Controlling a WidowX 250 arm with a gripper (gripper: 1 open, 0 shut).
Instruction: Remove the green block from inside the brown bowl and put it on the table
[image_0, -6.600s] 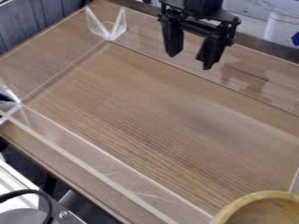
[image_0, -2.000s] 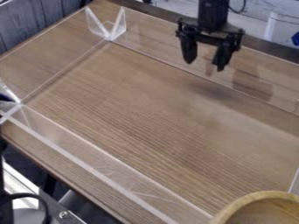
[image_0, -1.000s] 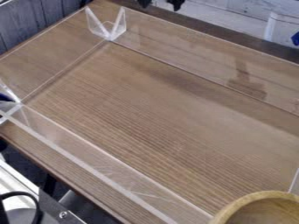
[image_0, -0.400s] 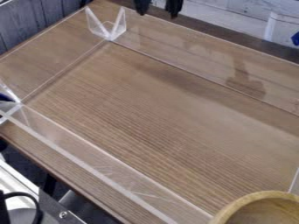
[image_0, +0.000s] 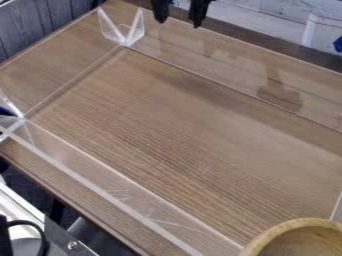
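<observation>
Only the pale rim and part of the inside of the brown bowl (image_0: 297, 236) show, cut off by the bottom right corner; the rest of its inside is out of view. The green block is hidden. My gripper (image_0: 178, 11) pokes in at the top edge, far from the bowl, above the table's (image_0: 174, 125) far side. Just its two black fingertips (image_0: 158, 10) show, standing apart with nothing between them, so it is open.
Low clear plastic walls (image_0: 83, 166) border the wood-grain tabletop, with a clear corner brace (image_0: 123, 30) at the far left, left of the gripper. Dark cables and metal parts (image_0: 40, 240) lie beyond the near wall at bottom left.
The gripper left the far right of the table, went out of the top of the picture, and has come back down into view further left. It stays open.
</observation>
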